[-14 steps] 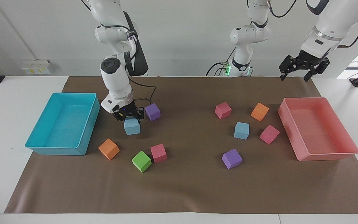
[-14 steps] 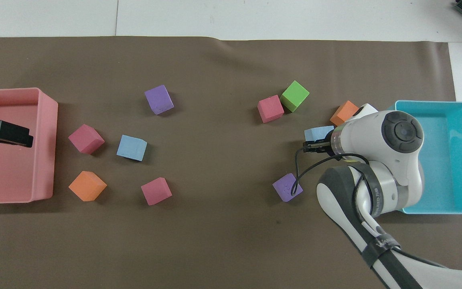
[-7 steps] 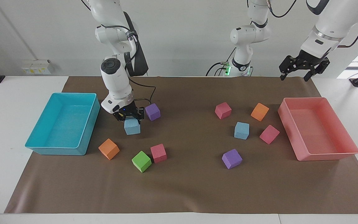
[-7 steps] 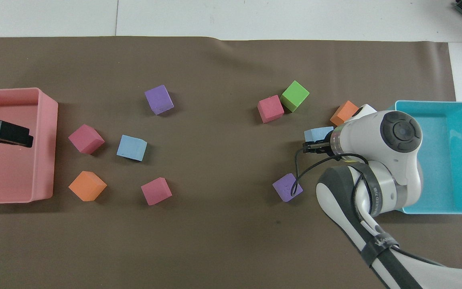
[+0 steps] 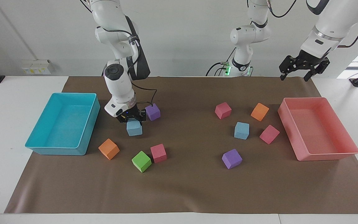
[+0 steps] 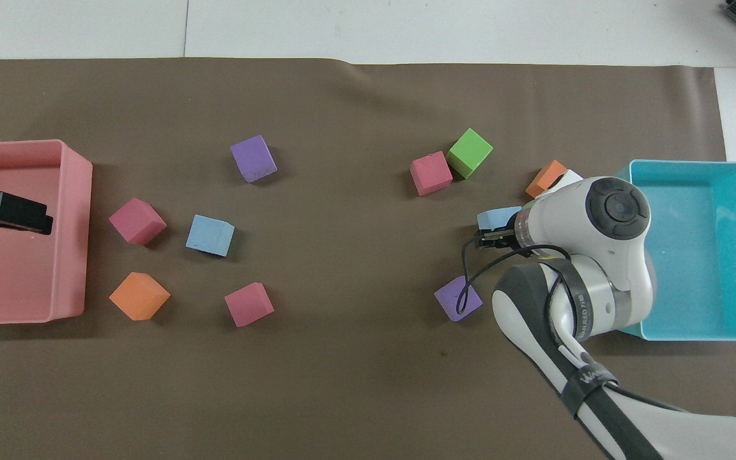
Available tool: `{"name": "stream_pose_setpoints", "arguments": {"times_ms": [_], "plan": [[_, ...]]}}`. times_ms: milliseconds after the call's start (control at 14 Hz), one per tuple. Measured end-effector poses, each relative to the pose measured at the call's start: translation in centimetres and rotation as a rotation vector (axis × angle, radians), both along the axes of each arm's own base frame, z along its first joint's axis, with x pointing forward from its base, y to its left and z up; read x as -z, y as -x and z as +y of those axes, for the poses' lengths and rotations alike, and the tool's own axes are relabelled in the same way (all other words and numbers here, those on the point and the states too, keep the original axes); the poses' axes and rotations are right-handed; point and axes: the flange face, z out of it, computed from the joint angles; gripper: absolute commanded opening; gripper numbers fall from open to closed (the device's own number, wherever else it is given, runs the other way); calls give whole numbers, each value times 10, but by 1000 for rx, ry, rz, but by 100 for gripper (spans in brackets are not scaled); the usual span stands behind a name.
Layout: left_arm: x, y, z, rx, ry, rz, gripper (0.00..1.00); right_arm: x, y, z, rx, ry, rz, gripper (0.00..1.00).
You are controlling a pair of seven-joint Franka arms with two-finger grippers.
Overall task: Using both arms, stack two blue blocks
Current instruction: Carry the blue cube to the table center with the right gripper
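One light blue block (image 5: 134,128) is between the fingers of my right gripper (image 5: 133,119), low over the brown mat beside a purple cube (image 5: 152,112). In the overhead view this block (image 6: 496,218) shows partly from under the right wrist, by the right gripper (image 6: 490,239). The second blue block (image 5: 241,130) lies free on the mat toward the left arm's end, among other cubes; it also shows in the overhead view (image 6: 209,235). My left gripper (image 5: 303,67) hangs open and empty in the air, and in the overhead view it (image 6: 5,214) is over the pink tray.
A turquoise tray (image 5: 39,146) stands at the right arm's end and a pink tray (image 5: 325,154) at the left arm's end. Orange (image 5: 108,149), green (image 5: 141,161) and pink (image 5: 158,153) cubes lie near the held block. Pink (image 5: 222,110), orange (image 5: 259,111), pink (image 5: 269,134) and purple (image 5: 231,158) cubes surround the second blue block.
My right gripper has shifted a little toward the middle of the table, and the blue block has moved with it. The left arm has not moved.
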Motion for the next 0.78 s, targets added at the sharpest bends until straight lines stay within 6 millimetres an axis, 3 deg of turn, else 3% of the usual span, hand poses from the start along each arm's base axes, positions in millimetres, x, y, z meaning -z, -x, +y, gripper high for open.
{"name": "stream_pose_setpoints", "arguments": {"times_ms": [285, 499, 641, 783], "plan": [[0, 0, 0, 0, 0, 0, 100, -37, 0, 80, 25, -21, -23, 0], [0, 0, 0, 0, 0, 0, 100, -66, -10, 122, 42, -32, -29, 0], [0, 0, 0, 0, 0, 0, 100, -66, -12, 144, 58, -34, -25, 0], [0, 0, 0, 0, 0, 0, 100, -55, -10, 179, 89, -22, -9, 0]]}}
